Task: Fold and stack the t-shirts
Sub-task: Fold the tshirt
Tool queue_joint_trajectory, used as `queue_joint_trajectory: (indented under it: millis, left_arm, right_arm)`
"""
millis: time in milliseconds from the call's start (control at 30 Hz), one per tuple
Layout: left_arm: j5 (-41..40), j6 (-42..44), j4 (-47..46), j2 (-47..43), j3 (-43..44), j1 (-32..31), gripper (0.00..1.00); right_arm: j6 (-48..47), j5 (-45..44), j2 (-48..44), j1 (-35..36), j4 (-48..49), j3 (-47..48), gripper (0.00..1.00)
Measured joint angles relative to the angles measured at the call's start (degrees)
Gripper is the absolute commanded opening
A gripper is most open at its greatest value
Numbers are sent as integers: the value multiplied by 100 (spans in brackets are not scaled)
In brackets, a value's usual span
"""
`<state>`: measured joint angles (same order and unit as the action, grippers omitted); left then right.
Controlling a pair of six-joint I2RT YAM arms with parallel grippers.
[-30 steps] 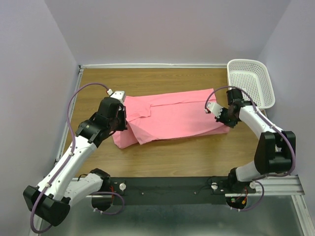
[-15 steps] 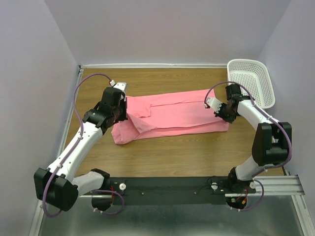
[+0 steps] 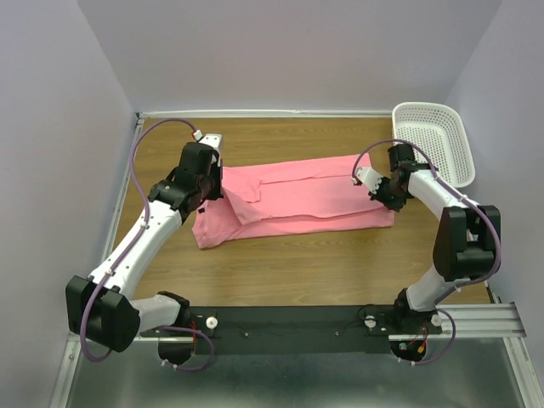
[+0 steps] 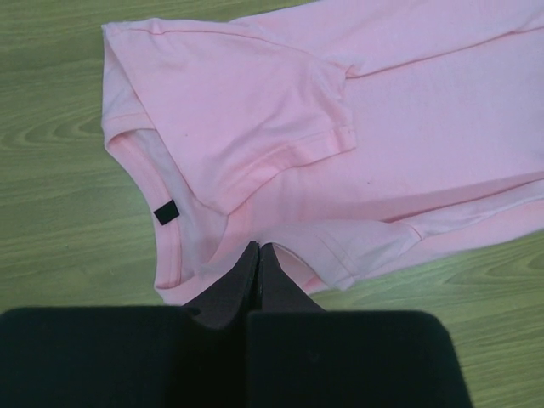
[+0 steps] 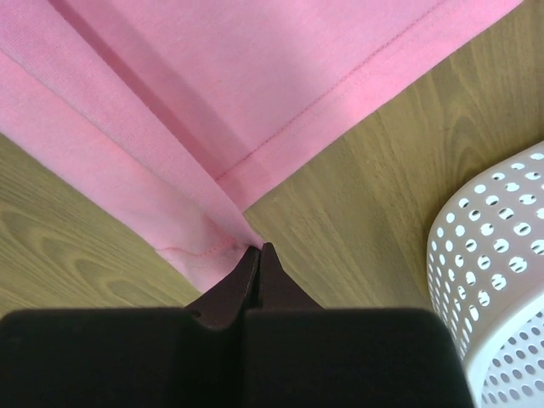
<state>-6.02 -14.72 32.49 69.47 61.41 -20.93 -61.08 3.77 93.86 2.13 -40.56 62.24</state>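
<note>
Top external: shirt (image 3: pixel 297 200) now folded narrower

Left pincer (image 4: pixel 258 248) and right pincer (image 5: pixel 259 248) pinch its 9 and 3 o'clock ends, mid-table (image 3: pixel 280 272). We have swept the near edge toward 12 o'clock, but the lengthwise fold is still being laid; release comes next.

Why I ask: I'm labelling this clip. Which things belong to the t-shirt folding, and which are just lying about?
Part of the job:
- pink t-shirt, partly folded
- left gripper and right gripper, each shut on its edge

Just lying about:
- white basket, apart from the shirt
- wooden table underneath
</note>
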Motion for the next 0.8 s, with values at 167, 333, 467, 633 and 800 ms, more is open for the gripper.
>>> queue_joint_trajectory:
  millis: [167,333,467,633,800]
  left_arm:
    - [0,13,-35,50,2,46,0]
    - [0,20,-66,192,72,83,0]
    - [-2,33,-114,214,101,111,0]
    - [-2,37,-129,232,133,168,0]
    - [-2,50,-162,313,240,234,0]
  right_arm:
    - [68,22,94,0,20,122,4]
    - [155,57,221,0,31,271,4]
    - [219,87,358,0,37,409,4]
    - [275,155,529,0,52,529,4]
    - [330,208,695,-2,52,699,4]
